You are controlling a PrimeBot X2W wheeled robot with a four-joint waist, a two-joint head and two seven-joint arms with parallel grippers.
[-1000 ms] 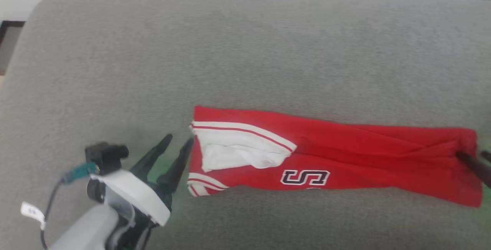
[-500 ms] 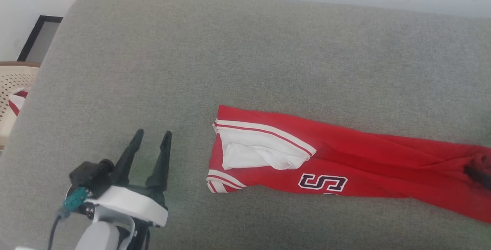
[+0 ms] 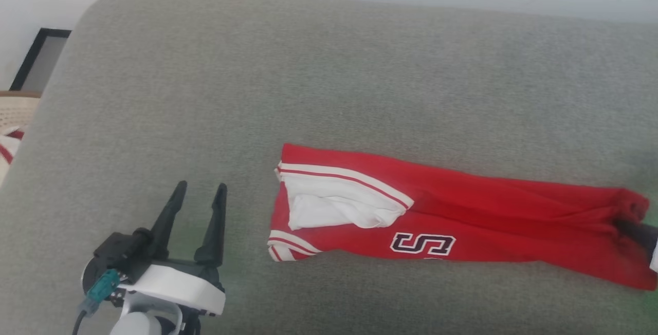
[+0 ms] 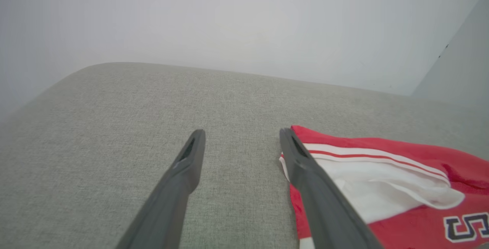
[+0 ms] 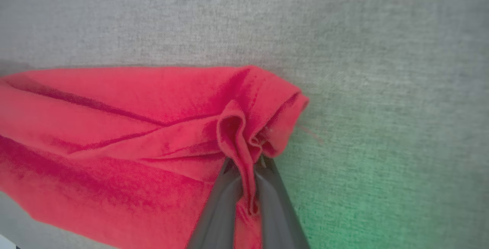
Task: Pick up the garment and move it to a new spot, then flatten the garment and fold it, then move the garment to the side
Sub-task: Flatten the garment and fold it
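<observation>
The garment (image 3: pixel 462 217) lies folded into a long red band across the grey cushion (image 3: pixel 329 83), with a white sleeve and striped trim at its left end and part of a black number showing. My right gripper (image 3: pixel 629 227) is shut on the garment's right end; in the right wrist view a pinched fold of the red garment (image 5: pixel 114 126) stands between the fingers of the right gripper (image 5: pixel 246 161). My left gripper (image 3: pixel 198 191) is open, hovering left of the garment's sleeve end. In the left wrist view the left gripper (image 4: pixel 241 139) stands beside the garment (image 4: pixel 386 180), its right finger just over the sleeve edge.
The cushion's rounded left edge (image 3: pixel 61 73) drops off toward a woven basket (image 3: pixel 13 111) with red-and-white cloth and a black frame (image 3: pixel 38 55) by the wall. The white wall (image 4: pixel 244 20) rises behind the cushion. Bare cushion stretches above and below the garment.
My right gripper has shut on the garment's right end, bunching the cloth there. My left gripper has drawn back left, away from the sleeve edge. The head camera has shifted.
</observation>
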